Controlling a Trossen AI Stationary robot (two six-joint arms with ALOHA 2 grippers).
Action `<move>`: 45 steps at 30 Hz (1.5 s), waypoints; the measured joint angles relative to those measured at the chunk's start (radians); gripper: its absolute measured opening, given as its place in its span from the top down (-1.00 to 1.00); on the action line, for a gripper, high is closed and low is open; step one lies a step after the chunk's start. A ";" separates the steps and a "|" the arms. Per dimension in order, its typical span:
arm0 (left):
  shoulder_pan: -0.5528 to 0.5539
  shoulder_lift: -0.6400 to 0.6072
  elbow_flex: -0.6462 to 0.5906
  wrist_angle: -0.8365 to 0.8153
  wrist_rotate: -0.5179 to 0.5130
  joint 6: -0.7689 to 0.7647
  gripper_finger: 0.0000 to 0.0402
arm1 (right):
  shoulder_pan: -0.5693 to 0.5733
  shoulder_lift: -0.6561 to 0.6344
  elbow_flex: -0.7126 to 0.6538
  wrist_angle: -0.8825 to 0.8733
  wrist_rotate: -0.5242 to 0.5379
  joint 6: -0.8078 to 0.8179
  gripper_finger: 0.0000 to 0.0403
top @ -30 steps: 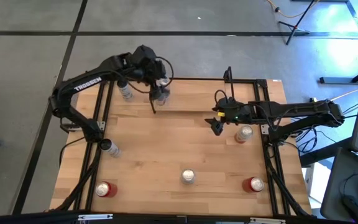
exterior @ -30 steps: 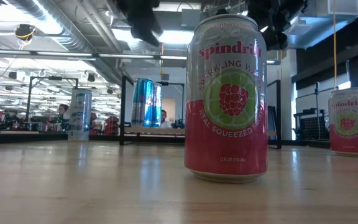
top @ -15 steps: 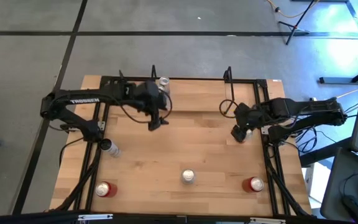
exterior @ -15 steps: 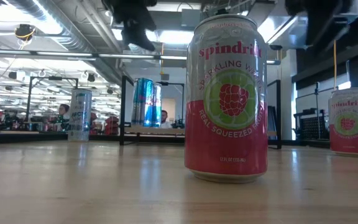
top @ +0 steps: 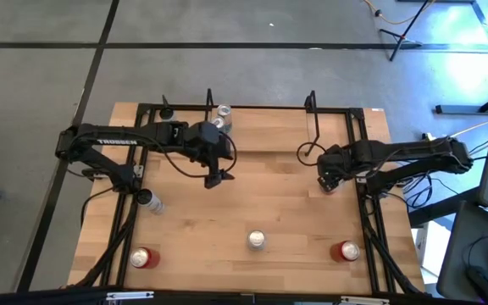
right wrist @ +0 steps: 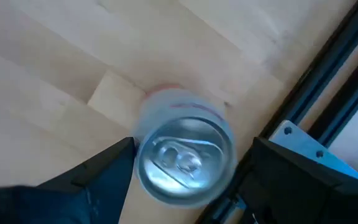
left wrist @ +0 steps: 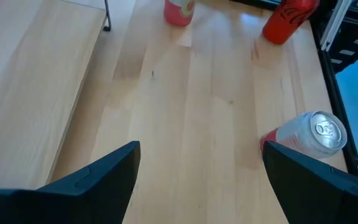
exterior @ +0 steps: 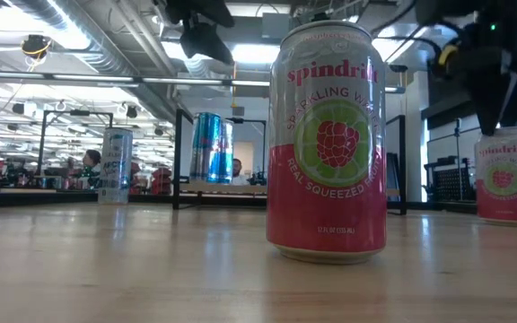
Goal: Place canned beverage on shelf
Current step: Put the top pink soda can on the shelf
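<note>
The shelf (top: 265, 135), a light-wood board between two black wire end frames, stands at the table's far side. A blue and silver can (top: 223, 113) stands upright on its left end and also shows in the low view (exterior: 212, 148). My left gripper (top: 213, 174) is open and empty over the bare table just in front of the shelf (left wrist: 197, 155). My right gripper (top: 329, 180) is open, pointing down over a pink can (right wrist: 185, 155) that stands upright near the table's right rail. Its fingers stand on either side of the can's top; I see no touch.
A pink Spindrift can (top: 256, 241) stands near the middle of the near edge, with red cans at the near left (top: 145, 257) and near right (top: 346, 251). A silver can (top: 148, 202) stands at the left. Black rails (top: 371, 220) edge the table.
My left gripper has drawn back from the shelf's left end toward the near edge, leaving the blue and silver can standing on the shelf. My right gripper has gone toward the right edge and down over the pink can by the right rail.
</note>
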 joint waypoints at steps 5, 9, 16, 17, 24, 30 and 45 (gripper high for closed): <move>-0.002 0.000 0.000 -0.002 0.000 -0.004 -0.62 | -0.028 0.000 -0.058 0.069 -0.056 -0.047 -0.55; -0.002 0.000 0.000 -0.003 0.003 -0.028 -0.62 | -0.028 0.005 -0.086 0.072 -0.060 -0.029 -0.55; -0.004 0.000 0.000 0.012 0.002 -0.041 -0.62 | -0.027 0.005 -0.090 0.081 -0.069 -0.081 -0.33; -0.007 0.000 0.000 0.012 0.001 -0.050 -0.62 | -0.027 0.005 -0.090 0.084 -0.069 -0.098 -0.25; -0.034 0.000 0.000 0.015 -0.026 -0.052 -0.62 | -0.027 0.013 -0.026 0.126 -0.074 -0.202 -0.14; -0.060 0.000 0.000 0.015 -0.028 -0.054 -0.62 | -0.026 0.018 0.008 0.280 -0.103 -0.340 -0.14; -0.061 0.001 -0.040 -0.004 -0.060 -0.112 -0.62 | -0.027 0.272 0.170 0.505 -0.101 -0.739 -0.14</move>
